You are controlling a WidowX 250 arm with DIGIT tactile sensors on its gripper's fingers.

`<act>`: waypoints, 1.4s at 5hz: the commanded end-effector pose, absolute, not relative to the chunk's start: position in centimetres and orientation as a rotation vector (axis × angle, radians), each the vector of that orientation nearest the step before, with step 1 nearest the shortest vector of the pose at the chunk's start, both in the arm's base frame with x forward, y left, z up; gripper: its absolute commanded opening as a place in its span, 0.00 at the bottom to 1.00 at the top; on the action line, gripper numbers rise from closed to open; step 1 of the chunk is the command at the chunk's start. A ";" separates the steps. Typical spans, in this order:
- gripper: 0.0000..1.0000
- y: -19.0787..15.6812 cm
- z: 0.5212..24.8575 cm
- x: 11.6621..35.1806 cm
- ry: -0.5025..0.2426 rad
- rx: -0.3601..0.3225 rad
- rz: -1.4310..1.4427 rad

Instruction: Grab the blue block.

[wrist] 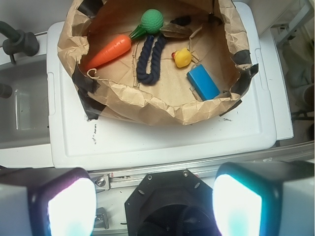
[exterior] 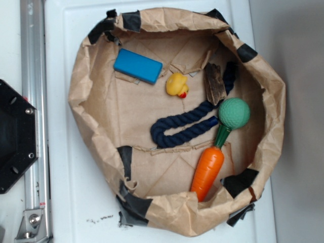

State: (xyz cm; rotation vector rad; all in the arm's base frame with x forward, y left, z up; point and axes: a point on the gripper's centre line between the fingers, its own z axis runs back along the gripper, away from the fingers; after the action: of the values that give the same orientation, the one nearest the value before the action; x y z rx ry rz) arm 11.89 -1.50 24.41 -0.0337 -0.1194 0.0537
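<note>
While the gripper (wrist: 153, 206) hangs well back from the work, its two pale fingers (wrist: 71, 204) fill the bottom corners of the wrist view with a wide gap between them, so the claw stands open and holds nothing; I judge this a ready pose, high and clear so the whole scene can be taken in before any descent. Between the fingers sits a black octagonal base plate (wrist: 165, 201), and just beyond it a metal rail (wrist: 197, 164) edges a white tray (wrist: 162, 137). On that tray rests a crumpled brown paper bag (wrist: 147, 101), rolled down and taped into a shallow bowl, apparently to keep the objects corralled. Taking the bag's middle in the wrist view as the clock's centre, the blue block (wrist: 203, 81) lies flat at about four o'clock, close to the near paper wall and just beside the yellow duck (wrist: 183, 58) at three. A dark navy rope (wrist: 150, 58) is looped at the centre, an orange carrot (wrist: 109, 50) lies at nine, a green ball (wrist: 152, 20) at twelve, and a brown bark-like scrap (wrist: 176, 30) at one. Left of the tray a grey basin-like recess (wrist: 24, 108) shows.
</note>
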 end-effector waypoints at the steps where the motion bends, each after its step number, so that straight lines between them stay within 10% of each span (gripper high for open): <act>1: 1.00 -1.5 24.4 11.9 -0.119 -0.034 0.054; 4: 1.00 3.1 12.4 24.2 -0.137 0.061 -0.159; 7: 1.00 5.6 5.7 21.5 -0.019 0.089 -0.459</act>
State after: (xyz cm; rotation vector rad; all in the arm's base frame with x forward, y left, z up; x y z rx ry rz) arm 21.50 5.59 5.28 0.0792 0.0086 -0.4666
